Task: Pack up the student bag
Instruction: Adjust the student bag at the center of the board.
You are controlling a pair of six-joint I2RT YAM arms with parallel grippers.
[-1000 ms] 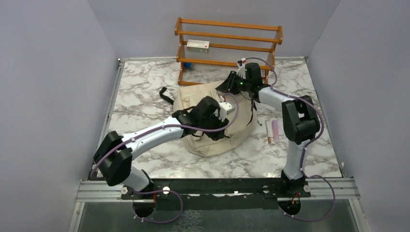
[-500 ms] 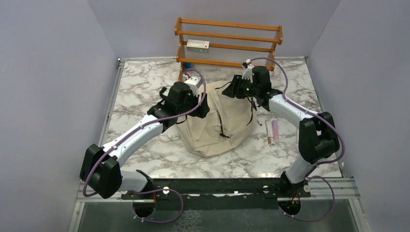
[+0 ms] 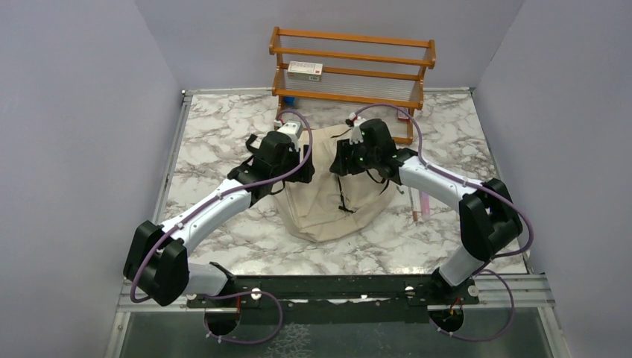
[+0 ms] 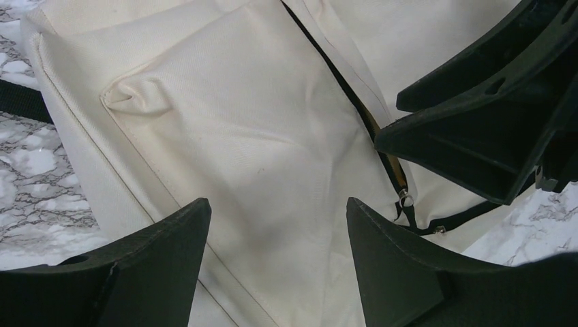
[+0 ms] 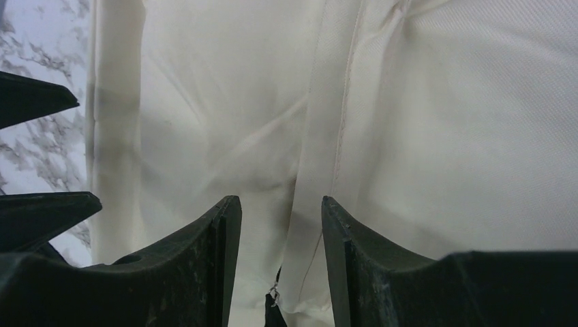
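The student bag (image 3: 335, 205) fills the middle of the marble table (image 3: 216, 134). Over its far end the left gripper (image 4: 276, 211) and the right gripper (image 5: 279, 204), both with jaws apart, point at each other with only a narrow gap between them, so each bars the other's way across. The wooden rack (image 3: 350, 71) stands close behind the bag with the bag's far edge lying over the rack's bottom front bar, and two pen-like sticks (image 3: 419, 201) lie just right of the bag under the right forearm. Bare marble gives passage left of the bag, at the far right corner and along the near side, up to the grey walls (image 3: 74, 112).
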